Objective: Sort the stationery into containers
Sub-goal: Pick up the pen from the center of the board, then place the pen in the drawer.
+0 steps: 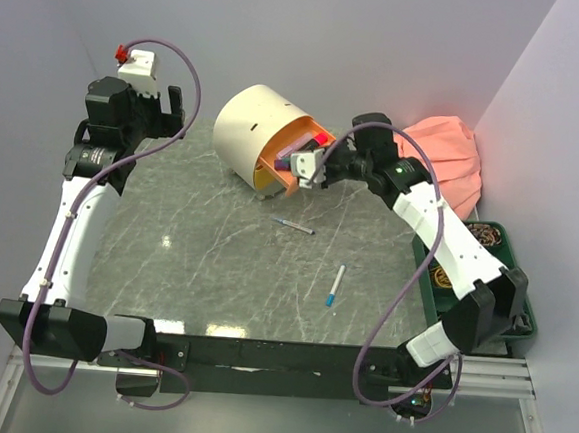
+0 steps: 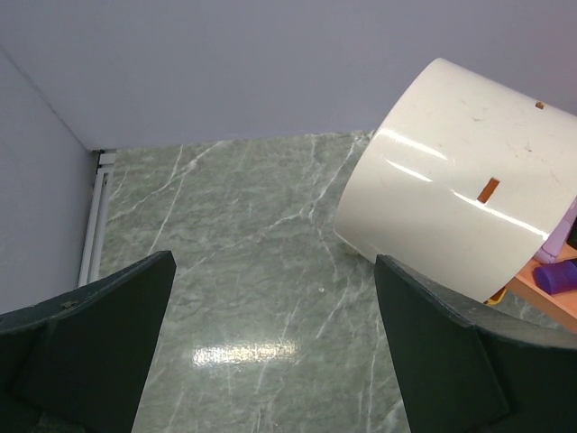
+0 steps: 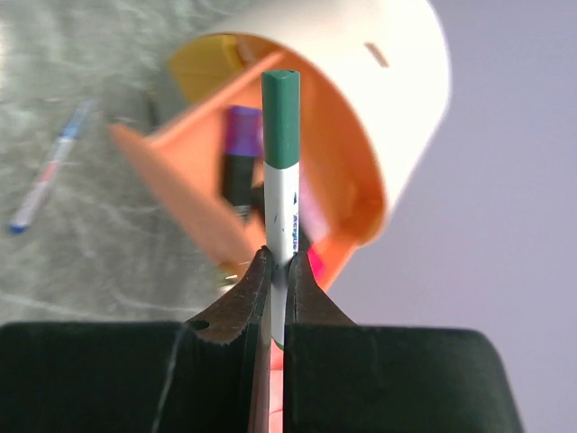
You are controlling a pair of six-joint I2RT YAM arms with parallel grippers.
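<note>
Green-capped pen (image 3: 281, 180) in clenched right pincer (image 3: 277, 263), two pens (image 1: 294, 225) (image 1: 335, 286) loose on table (image 1: 167, 247), left pincer (image 2: 275, 262) released.

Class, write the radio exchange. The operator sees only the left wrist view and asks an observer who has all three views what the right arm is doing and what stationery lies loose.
Operator: I see only a cream drum-shaped cabinet and a corner of its peach-orange drawer. What is the right gripper doing?
Observer: The right gripper is shut on a white marker with a green cap, and the open drawer is right behind it.
Operator: Is anything loose on the table?
Observer: Yes, two items lie on the green marble table. A thin white pen with a blue tip is nearer the arm bases, and a second thin pen is closer to the cabinet.
</note>
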